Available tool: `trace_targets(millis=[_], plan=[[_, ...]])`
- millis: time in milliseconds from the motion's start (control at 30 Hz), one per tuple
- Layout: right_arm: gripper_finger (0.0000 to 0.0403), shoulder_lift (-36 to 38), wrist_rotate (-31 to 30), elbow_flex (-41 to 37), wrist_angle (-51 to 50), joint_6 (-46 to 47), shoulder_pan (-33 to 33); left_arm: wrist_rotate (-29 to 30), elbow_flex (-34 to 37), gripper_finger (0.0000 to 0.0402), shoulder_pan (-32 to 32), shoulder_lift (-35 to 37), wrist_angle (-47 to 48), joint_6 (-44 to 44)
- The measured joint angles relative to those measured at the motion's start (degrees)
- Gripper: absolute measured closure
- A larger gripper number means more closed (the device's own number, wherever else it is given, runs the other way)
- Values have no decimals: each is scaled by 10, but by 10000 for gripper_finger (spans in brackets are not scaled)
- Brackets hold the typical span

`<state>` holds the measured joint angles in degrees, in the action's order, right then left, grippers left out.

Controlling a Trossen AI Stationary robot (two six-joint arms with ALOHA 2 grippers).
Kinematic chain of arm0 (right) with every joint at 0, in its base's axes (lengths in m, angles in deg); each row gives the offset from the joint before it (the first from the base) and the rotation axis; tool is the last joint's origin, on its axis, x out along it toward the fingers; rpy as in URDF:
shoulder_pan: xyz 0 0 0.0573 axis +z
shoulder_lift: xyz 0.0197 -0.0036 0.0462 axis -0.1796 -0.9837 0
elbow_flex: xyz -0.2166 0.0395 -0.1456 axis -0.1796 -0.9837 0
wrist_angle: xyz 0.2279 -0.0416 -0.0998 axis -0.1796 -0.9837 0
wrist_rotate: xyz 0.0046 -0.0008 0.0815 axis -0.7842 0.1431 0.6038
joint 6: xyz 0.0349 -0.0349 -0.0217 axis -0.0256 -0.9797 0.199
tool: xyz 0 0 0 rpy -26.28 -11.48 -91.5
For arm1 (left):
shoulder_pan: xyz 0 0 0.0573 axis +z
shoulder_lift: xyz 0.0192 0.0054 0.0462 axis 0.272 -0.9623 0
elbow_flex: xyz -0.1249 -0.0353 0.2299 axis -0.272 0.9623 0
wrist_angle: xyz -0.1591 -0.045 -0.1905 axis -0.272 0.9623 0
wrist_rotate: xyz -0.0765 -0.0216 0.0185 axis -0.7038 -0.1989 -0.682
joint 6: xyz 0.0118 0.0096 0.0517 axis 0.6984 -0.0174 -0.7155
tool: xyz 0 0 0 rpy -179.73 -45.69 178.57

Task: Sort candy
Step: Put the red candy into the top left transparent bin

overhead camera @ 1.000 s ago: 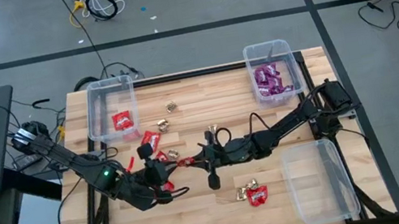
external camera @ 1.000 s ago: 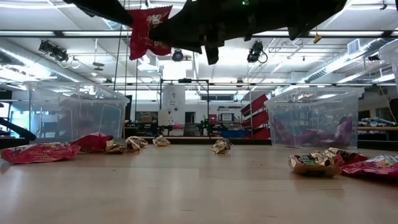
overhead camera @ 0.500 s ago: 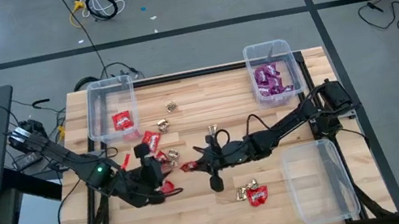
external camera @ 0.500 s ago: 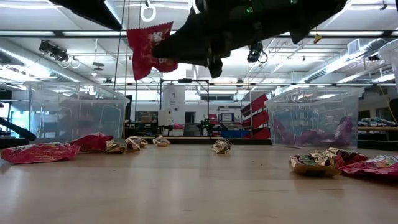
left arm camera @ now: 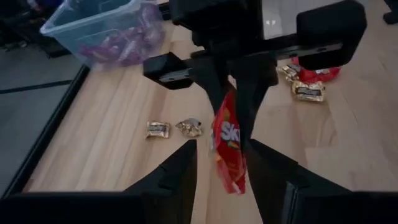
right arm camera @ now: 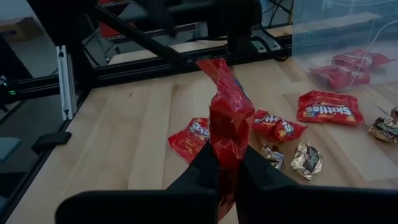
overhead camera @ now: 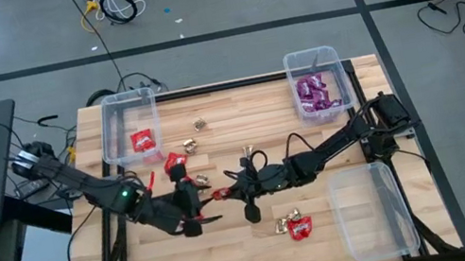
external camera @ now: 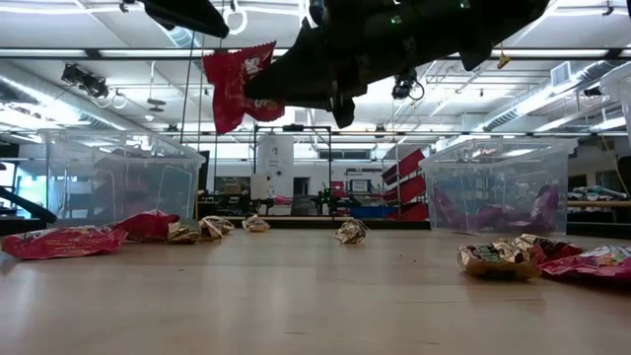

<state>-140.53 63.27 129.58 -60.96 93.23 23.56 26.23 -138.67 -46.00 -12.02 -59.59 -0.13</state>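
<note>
My right gripper (overhead camera: 224, 192) is shut on a red candy packet (external camera: 237, 89), held high over the middle of the table. My left gripper (left arm camera: 222, 144) is open just left of it, with one finger on each side of the packet's free end (left arm camera: 229, 168); I cannot tell whether either finger touches it. Loose red packets (overhead camera: 176, 162) and gold pieces (overhead camera: 200, 125) lie flat on the wood. More red packets (overhead camera: 143, 142) lie in the far left bin (overhead camera: 108, 133), and purple ones (overhead camera: 310, 93) in the far right bin (overhead camera: 338, 73). My right gripper pinches one end of the red packet (right arm camera: 227, 146) between its two fingers. The fingers come from the table's right, slanting slightly down. The packet sticks out beyond the fingertips (right arm camera: 205, 165) toward the left arm, crumpled and tilted, lifted well clear of the table.
An empty clear bin (overhead camera: 350, 225) stands at the near right. A red packet (overhead camera: 301, 228) and a gold piece (overhead camera: 282, 224) lie near the front. More gold pieces (overhead camera: 201, 180) lie under the arms. There is bare wood at the near left.
In the low view the red packet has sunk a little and tilted, staying in my right gripper, whose wrist has tipped. My left gripper, which lay against the packet's upper corner a second ago, now is open around its free end and has shifted slightly toward the table's right.
</note>
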Motion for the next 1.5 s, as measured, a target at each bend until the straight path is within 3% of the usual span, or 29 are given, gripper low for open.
trace_targets(millis=[200,600,867,1500], plan=[[386,0,0,0,-3,0,0,-67,32,262,23,-12,-76,-28],[387,0,-1,0,-8,-1,-1,-13,53,262,36,-13,-95,-28],[387,0,-1,0,-8,-1,-2,-70,53,262,37,-16,-97,-27],[387,0,-4,0,-11,-1,-3,-57,53,264,61,-66,-101,-31]])
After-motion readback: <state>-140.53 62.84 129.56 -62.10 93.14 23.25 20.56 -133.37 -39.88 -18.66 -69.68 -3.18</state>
